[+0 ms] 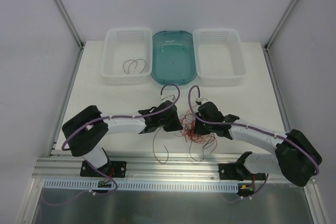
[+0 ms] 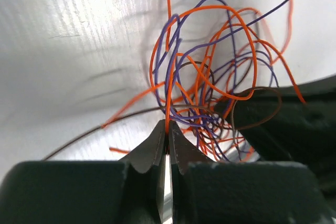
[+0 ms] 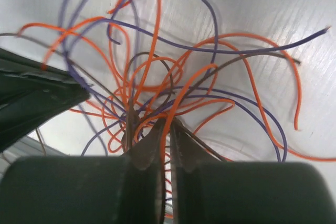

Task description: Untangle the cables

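The cables (image 1: 195,129) lie in a tangled heap of orange, purple and dark brown strands on the white table, between the two arms. My left gripper (image 1: 177,123) meets the heap from the left. In the left wrist view its jaws (image 2: 168,131) are shut on one orange cable (image 2: 169,98) that rises into the tangle. My right gripper (image 1: 195,115) meets the heap from the right. In the right wrist view its jaws (image 3: 169,128) stand almost together, with an orange cable (image 3: 181,95) pinched between them. Each gripper shows as a dark shape at the edge of the other's view.
A white basket (image 1: 113,56) at the back left holds a dark curled cable (image 1: 134,65). A teal tray (image 1: 173,77) stands at the back centre and a second white basket (image 1: 237,56) at the back right. A loose dark cable (image 1: 160,151) lies near the front rail.
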Tool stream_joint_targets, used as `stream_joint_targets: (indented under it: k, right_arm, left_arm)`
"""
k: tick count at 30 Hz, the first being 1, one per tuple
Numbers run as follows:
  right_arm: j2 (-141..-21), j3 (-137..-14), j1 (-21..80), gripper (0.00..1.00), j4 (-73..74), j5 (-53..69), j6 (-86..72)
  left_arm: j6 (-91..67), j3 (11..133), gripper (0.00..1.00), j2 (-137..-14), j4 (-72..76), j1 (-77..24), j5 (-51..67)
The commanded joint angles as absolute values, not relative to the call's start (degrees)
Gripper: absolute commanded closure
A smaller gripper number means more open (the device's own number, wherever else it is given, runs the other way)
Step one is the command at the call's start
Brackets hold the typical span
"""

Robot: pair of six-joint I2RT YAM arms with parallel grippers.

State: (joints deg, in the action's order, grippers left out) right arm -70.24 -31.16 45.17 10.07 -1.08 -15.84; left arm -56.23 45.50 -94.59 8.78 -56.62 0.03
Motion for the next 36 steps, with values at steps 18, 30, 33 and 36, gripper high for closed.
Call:
stream_joint_targets:
  k: [18, 30, 33, 36]
  right_arm:
    - [-38.8, -51.8, 43.5, 0.99, 45.2, -31.4, -7.6]
    - [-35.8, -58.9, 36.7, 0.99, 48.5, -33.1, -4.3]
    - [-36.8, -64.6, 36.6, 0.99, 49.2, -33.8, -2.0]
    - [-35.6, -67.2, 36.6, 0.98, 49.1, -38.7, -0.4]
  left_arm:
    - [-35.0, 46.6, 1.0, -52.6, -10.9, -44.2, -20.3]
    - [-31.7, 47.1, 1.0, -46.0, -23.3, -26.5, -16.6]
    - [-30.1, 51.0, 1.0, -47.1, -26.4, -25.6, -16.7]
    - [-29.0, 52.8, 1.0, -46.3, -28.8, -24.5, -19.6]
